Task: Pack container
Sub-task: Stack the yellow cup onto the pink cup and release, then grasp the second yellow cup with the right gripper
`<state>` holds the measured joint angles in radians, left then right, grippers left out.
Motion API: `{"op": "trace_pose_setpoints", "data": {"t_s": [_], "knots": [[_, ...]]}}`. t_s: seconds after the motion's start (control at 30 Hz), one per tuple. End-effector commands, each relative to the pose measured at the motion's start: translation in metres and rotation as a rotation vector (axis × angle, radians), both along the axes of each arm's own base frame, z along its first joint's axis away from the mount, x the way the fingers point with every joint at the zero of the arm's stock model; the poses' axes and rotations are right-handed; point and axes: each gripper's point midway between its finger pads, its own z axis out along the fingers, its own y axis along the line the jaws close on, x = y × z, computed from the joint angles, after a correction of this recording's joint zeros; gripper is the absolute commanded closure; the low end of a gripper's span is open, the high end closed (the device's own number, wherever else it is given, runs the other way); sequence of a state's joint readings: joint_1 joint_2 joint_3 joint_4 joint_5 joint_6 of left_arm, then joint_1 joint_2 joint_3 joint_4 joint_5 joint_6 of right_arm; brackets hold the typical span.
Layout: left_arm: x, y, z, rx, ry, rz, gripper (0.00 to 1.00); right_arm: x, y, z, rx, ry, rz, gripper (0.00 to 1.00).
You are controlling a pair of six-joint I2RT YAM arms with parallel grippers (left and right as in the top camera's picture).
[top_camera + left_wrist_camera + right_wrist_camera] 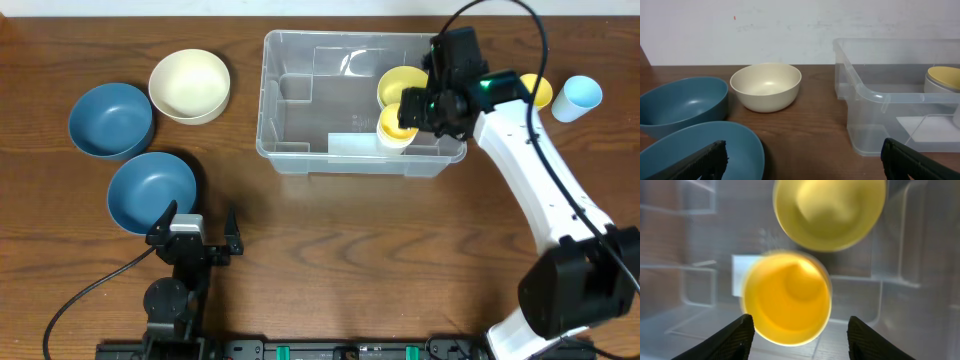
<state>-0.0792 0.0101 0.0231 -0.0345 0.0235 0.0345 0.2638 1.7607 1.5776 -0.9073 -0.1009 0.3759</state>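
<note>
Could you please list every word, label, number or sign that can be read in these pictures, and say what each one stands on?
No text can be read in any view.
The white patch on the floor of the container may be a label, but it looks blank or too blurred to read.
Nothing else in view shows any print.

Right wrist view: the round yellow plastic cup (787, 300) at centre is blurred. Overhead, upper right, the white arm (525, 150) hides most of another yellow cup (541, 92). Left wrist view's right edge crops the clear plastic container (875, 95)
</note>
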Motion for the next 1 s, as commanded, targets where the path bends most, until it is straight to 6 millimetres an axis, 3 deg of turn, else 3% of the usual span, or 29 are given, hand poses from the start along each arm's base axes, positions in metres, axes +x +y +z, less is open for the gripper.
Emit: {"op": "trace_pose_setpoints", "data": {"t_s": [0.0,0.17,0.27,0.43,0.67,0.97], "knots": [[-0.001,0.003,-0.017,0.019,0.049,0.015,0.02,0.006,-0.014,0.064,0.012,-0.159,-0.029,0.36],[-0.001,0.003,-0.017,0.019,0.049,0.015,0.02,0.015,-0.082,0.079,-0.065,-0.211,-0.222,0.35],[-0.001,0.003,-0.017,0.019,0.049,0.015,0.02,0.018,-0.129,0.074,-0.083,-0.194,-0.353,0.39],[-0.001,0.003,-0.017,0.019,0.049,0.015,0.02,0.026,-0.192,0.060,-0.093,-0.177,-0.504,0.42],[-0.001,0.003,-0.017,0.019,0.049,0.014,0.02,0.033,-0.249,0.019,-0.110,-0.103,-0.648,0.42],[-0.001,0.003,-0.017,0.019,0.049,0.014,0.02,0.043,-0.279,-0.042,-0.116,-0.003,-0.707,0.43]]}}
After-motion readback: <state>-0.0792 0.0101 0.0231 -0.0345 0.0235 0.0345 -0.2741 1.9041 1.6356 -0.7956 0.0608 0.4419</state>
